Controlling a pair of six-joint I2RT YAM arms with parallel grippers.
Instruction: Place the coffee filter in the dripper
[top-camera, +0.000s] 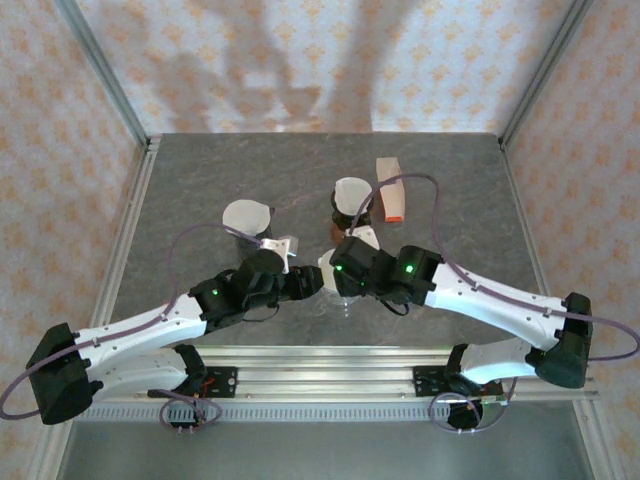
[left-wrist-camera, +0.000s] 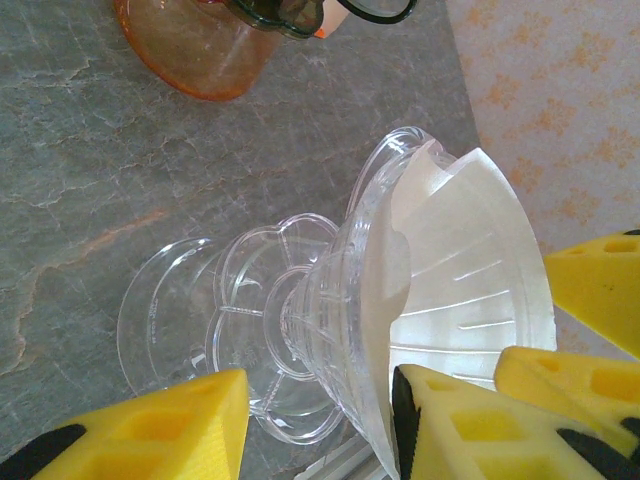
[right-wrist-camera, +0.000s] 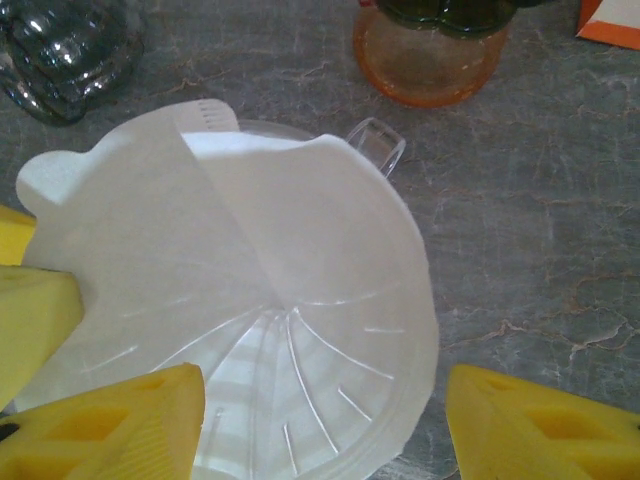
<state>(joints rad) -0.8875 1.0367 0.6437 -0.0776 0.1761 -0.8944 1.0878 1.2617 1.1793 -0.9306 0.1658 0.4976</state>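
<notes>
A clear plastic dripper (right-wrist-camera: 375, 146) stands at the table's near middle, between both wrists (top-camera: 345, 298). The white paper coffee filter (right-wrist-camera: 200, 230) lies opened inside its cone, its upper left edge rising above the rim. My right gripper (right-wrist-camera: 325, 430) is open, its left finger over the filter. My left gripper (left-wrist-camera: 320, 400) is open too and straddles the dripper's wall (left-wrist-camera: 310, 330). Its right finger (left-wrist-camera: 470, 430) sits by the rim against the filter (left-wrist-camera: 470, 280), while its left finger stands off the cone.
An orange dripper (top-camera: 352, 205) holding a white filter stands just behind, with an orange-and-white box (top-camera: 392, 188) to its right. A dark ribbed glass vessel (top-camera: 247, 220) topped with a filter sits at the back left. Metal frame posts edge the table.
</notes>
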